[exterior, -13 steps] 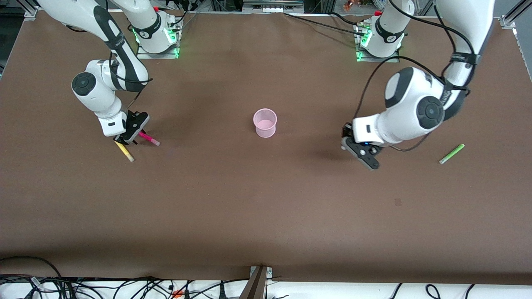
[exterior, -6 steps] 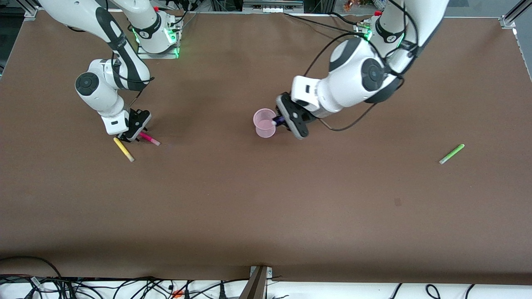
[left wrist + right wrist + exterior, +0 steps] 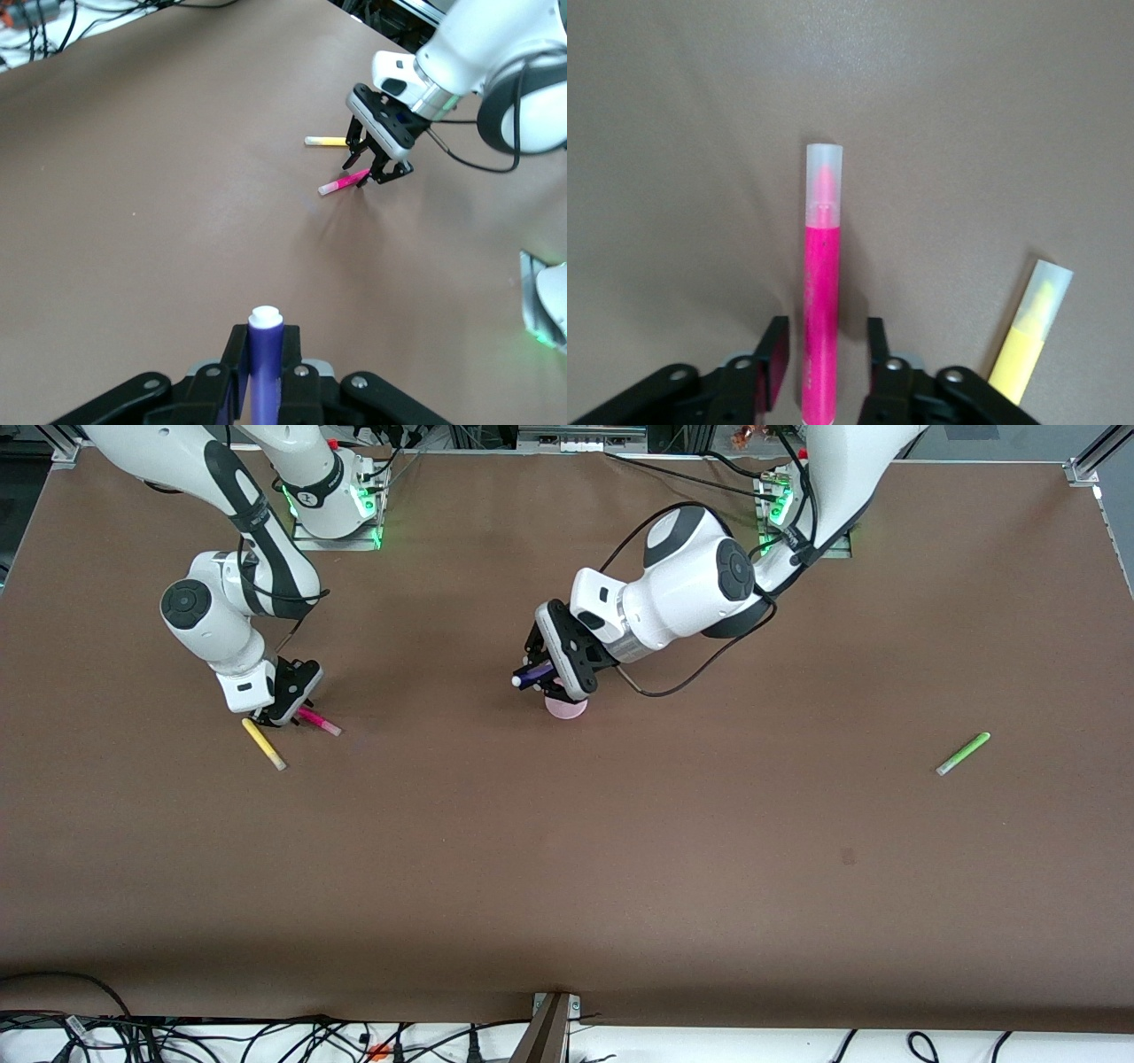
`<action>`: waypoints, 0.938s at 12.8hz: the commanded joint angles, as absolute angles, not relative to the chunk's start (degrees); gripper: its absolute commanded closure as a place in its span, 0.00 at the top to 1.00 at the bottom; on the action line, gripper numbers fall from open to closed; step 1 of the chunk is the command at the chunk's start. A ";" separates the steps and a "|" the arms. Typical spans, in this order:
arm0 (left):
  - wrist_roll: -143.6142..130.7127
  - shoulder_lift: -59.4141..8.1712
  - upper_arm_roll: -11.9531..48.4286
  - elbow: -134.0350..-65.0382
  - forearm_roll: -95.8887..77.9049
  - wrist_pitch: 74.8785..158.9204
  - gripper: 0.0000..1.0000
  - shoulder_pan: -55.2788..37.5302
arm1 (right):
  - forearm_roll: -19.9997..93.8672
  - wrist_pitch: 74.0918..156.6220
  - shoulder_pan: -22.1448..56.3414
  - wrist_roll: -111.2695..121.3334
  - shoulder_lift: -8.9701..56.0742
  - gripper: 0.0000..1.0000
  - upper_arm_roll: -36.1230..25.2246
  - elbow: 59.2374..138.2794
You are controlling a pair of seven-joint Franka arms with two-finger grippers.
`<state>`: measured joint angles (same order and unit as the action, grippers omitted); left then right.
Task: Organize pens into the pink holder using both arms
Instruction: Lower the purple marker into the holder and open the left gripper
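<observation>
The left tool (image 3: 540,676) is clenched on the purple pen (image 3: 530,677) above the pink holder (image 3: 565,707), which the front view shows mostly hidden under it; its wrist view misses the holder. The right tool (image 3: 282,717), fingers apart, straddles the magenta pen (image 3: 820,301) lying on the bench (image 3: 567,850), the yellow pen (image 3: 264,744) just beside. The green pen (image 3: 962,754) lies toward the left arm's end.

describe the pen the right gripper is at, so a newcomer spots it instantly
At the right arm's end of the table, the right gripper straddles the magenta pen lying flat. The yellow pen beside it lies nearer the front camera, outside the fingers.
</observation>
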<state>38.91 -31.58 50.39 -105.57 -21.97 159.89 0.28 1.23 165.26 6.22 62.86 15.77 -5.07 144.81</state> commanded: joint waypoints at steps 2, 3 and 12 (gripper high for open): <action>50.25 -34.44 50.98 -110.82 -22.94 168.03 0.00 0.70 | 1.76 168.39 5.98 64.07 16.70 0.29 -4.39 145.55; 52.10 -36.02 50.98 -111.00 -22.94 169.26 0.00 0.44 | 1.76 168.49 5.98 64.07 16.87 0.21 -4.39 145.46; 52.30 -40.17 50.54 -111.35 -23.03 170.68 0.33 -2.37 | 1.76 163.06 6.06 63.81 8.80 0.00 -1.85 143.71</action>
<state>50.99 -39.75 50.34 -111.44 -21.98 169.97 -2.11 1.23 166.90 6.28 62.99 13.49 -2.63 143.69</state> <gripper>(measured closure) 0.815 0.828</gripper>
